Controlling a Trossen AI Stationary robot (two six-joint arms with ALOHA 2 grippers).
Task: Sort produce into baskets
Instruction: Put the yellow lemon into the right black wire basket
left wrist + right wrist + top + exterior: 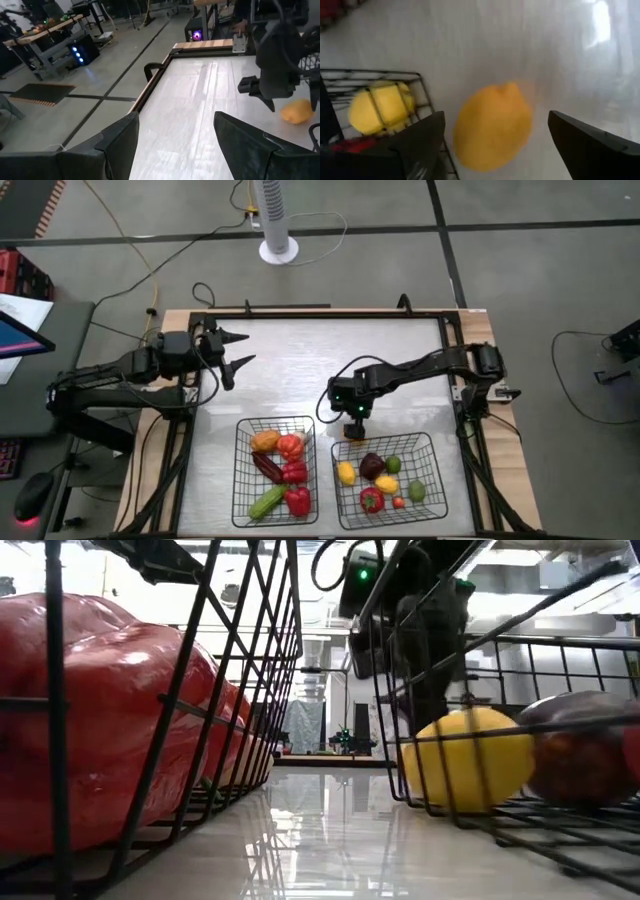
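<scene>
Black wire baskets [275, 470], two, hold over a dozen produce pieces [291, 446].

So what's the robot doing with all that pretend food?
It is sorting toy produce into two black wire baskets. The right gripper, jaws open, hovers at the right basket's far edge, right over a yellow lemon that looks loose. The left gripper waits open, far from the baskets.
</scene>
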